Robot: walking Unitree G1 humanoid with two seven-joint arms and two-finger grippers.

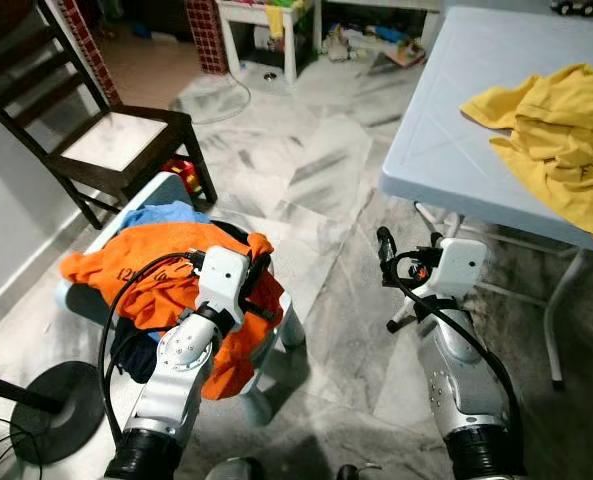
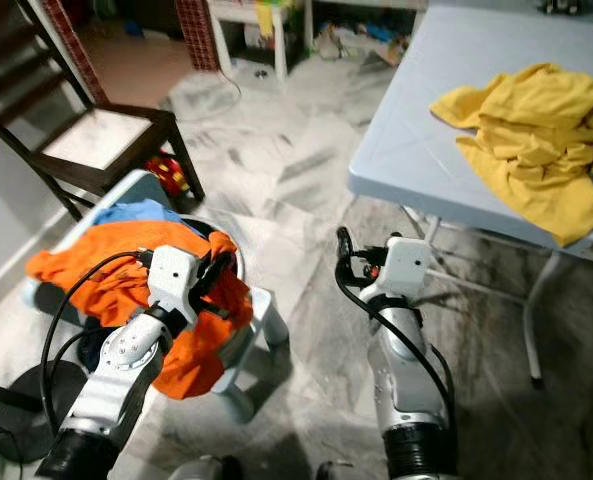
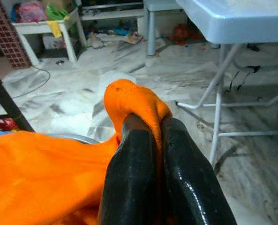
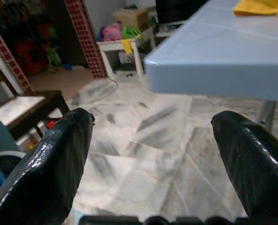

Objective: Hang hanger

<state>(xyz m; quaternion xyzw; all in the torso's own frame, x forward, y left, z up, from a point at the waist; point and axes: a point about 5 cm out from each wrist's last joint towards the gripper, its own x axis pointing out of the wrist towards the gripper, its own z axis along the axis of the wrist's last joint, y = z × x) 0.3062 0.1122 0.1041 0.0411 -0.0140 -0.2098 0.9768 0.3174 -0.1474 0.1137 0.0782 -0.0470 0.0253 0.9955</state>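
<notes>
An orange garment (image 1: 136, 275) lies heaped on top of a pale laundry basket (image 1: 288, 322) in front of me on my left, over a blue cloth (image 1: 166, 213). My left gripper (image 1: 259, 268) is at the right edge of that heap. In the left wrist view its fingers (image 3: 129, 164) are pressed together, with a fold of the orange garment (image 3: 134, 101) pinched between them. My right gripper (image 1: 389, 285) hovers over the floor beside the table, its fingers (image 4: 54, 159) wide apart with nothing between them. I see no hanger.
A pale blue folding table (image 1: 446, 130) stands on my right with a crumpled yellow garment (image 1: 561, 130) on it. A dark wooden chair (image 1: 96, 140) is at the back left, and a black round stand base (image 1: 51, 410) is near my left foot. Marble floor (image 1: 316, 170) stretches ahead.
</notes>
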